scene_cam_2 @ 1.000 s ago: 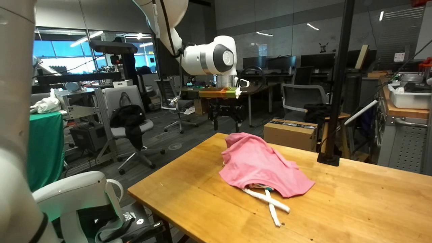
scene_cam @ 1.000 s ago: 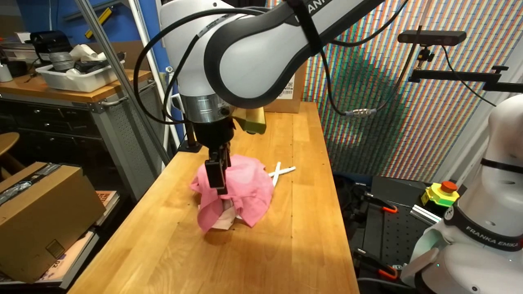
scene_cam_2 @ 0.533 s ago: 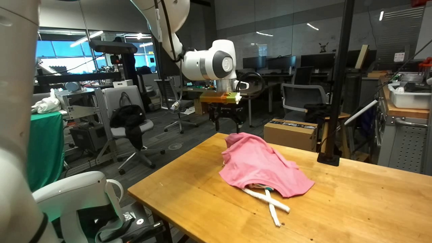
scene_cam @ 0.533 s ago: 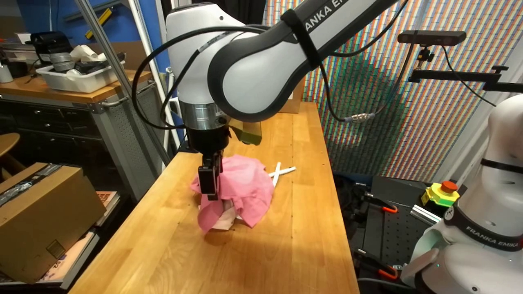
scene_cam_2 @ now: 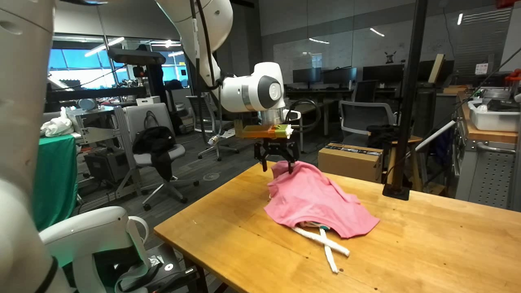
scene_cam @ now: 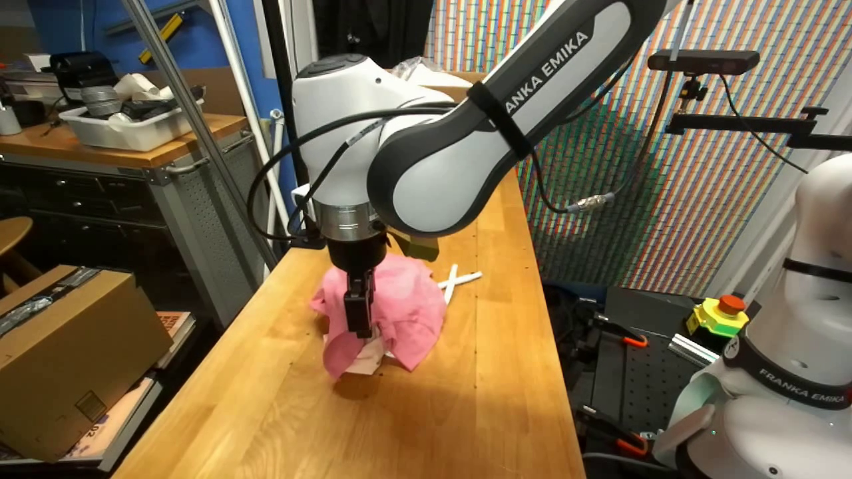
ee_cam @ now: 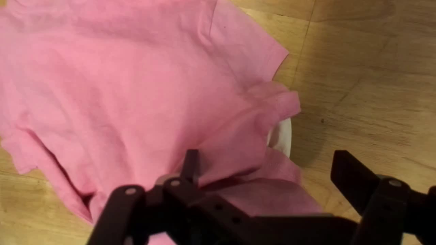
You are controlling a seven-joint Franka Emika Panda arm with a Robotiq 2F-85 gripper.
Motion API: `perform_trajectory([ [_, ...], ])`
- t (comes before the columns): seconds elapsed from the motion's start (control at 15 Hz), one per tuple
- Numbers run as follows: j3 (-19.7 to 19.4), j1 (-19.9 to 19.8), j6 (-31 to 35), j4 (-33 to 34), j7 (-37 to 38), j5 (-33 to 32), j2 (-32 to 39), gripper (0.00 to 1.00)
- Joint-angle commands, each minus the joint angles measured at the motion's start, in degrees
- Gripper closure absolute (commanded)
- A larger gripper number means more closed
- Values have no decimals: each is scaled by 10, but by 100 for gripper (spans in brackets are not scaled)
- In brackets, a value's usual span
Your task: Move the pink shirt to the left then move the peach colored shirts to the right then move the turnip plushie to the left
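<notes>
Hanging with its jaws spread wide, the gripper (scene_cam_2: 277,168) is hovering over one end of the pink shirt (scene_cam_2: 317,199), which is lying rumpled on the worktop (scene_cam_2: 228,228). Pale peach cloth (scene_cam: 366,359) is showing beneath the shirt, and white strips (scene_cam_2: 326,243) are crossing at its opposite end.

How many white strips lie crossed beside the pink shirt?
2: in an exterior view, in front of the pink shirt, the upper strip crosses over the lower strip. The shirt may hide others.
</notes>
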Motion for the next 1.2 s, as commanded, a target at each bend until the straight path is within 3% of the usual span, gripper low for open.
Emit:
perform_trajectory([
  [0.0,-20,17,44,-16,46,-37,-2,0],
  [0.33,-53,41,96,-33,139,-115,5,0],
  [0.8,-99,77,103,-31,260,-215,23,0],
  [0.87,-100,79,99,-31,268,-223,24,22],
  [1.13,-98,80,92,-31,284,-233,16,51],
])
